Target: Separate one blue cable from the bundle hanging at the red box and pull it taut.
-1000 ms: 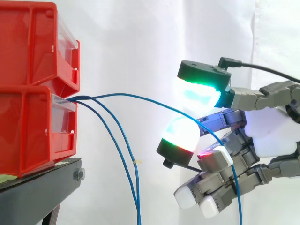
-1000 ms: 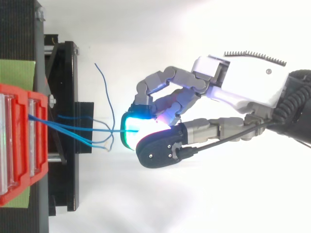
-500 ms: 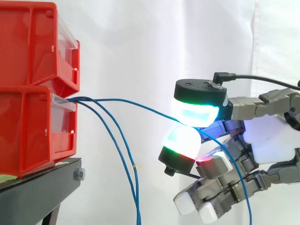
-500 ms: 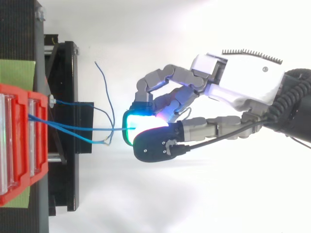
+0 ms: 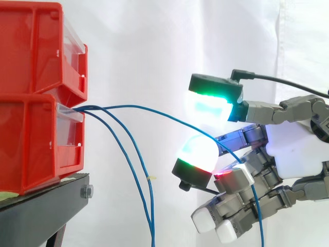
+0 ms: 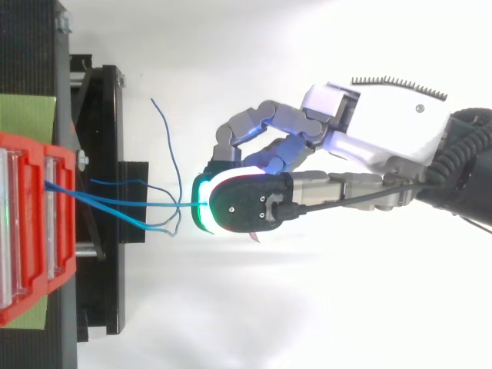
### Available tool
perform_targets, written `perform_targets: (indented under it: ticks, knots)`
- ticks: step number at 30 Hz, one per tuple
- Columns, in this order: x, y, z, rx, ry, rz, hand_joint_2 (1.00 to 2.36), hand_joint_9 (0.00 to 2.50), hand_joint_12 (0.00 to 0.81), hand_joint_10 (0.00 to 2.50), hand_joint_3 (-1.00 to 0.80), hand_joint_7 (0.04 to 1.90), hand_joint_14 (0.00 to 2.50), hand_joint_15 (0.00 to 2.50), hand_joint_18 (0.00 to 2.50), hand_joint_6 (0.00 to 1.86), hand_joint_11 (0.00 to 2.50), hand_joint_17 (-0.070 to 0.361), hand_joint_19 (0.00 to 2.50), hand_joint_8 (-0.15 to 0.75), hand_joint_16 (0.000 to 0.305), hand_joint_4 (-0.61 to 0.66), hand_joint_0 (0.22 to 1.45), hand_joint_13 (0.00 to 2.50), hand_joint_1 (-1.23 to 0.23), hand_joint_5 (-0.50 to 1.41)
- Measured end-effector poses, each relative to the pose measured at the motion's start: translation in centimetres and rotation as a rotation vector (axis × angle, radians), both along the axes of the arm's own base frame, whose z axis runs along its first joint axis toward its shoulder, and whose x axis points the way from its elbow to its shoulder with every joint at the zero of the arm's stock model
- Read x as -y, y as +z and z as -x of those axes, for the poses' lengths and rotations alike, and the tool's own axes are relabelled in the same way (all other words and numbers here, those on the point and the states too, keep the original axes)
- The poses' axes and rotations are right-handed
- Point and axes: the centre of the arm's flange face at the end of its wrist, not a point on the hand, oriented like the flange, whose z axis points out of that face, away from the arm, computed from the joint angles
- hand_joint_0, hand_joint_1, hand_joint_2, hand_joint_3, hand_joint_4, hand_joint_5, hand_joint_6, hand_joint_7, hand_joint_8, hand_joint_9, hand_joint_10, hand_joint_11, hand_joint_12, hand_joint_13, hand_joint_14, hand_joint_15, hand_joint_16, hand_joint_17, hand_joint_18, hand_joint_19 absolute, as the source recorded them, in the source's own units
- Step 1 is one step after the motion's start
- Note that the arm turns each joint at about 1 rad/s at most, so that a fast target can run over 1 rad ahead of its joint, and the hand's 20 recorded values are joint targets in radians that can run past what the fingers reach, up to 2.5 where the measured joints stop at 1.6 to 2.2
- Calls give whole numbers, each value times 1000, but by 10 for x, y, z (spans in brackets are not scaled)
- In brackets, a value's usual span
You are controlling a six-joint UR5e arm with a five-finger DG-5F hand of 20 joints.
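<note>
Straddling one blue cable (image 5: 154, 109) with pads (image 5: 208, 105) of the robot hand (image 5: 295, 149) parted, unclamped, liable to lose it when pulling from the red box (image 5: 36, 139).

There are two red bins, one (image 5: 36, 51) stacked on the other (image 5: 31, 139). Under them stands one black stand (image 5: 41, 216), with one bolt (image 5: 86, 192) in its front edge and one green sheet (image 6: 27, 115) on its top. Three blue cables (image 5: 123, 154) come out of the lower bin, and one of them carries one small pale tag (image 5: 150, 178). There is one hand (image 5: 295, 149) and one white curtain (image 5: 154, 51).
</note>
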Motion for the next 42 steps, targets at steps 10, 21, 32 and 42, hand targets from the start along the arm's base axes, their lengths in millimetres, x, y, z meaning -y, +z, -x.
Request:
perform_targets:
  ticks: [10,21,32,42]
  knots:
    - [-1,0,0,0,1,0,1021,1085,366,24,-179,1017,20,531,565,926,1201,114,524,295,51,97,605,741,-683,-200]
    - [-3,0,0,-1,4,0,1018,1081,361,22,-266,979,22,541,569,931,1225,113,525,289,50,106,621,755,-671,-211]
    - [-4,0,0,-1,6,0,1015,1128,370,20,-317,1046,22,566,575,942,1287,117,542,304,52,151,611,776,-518,-211]
    - [-4,0,0,-4,6,-1,1019,1130,367,19,-240,997,20,561,586,957,1300,116,524,295,52,114,620,780,-631,-212]
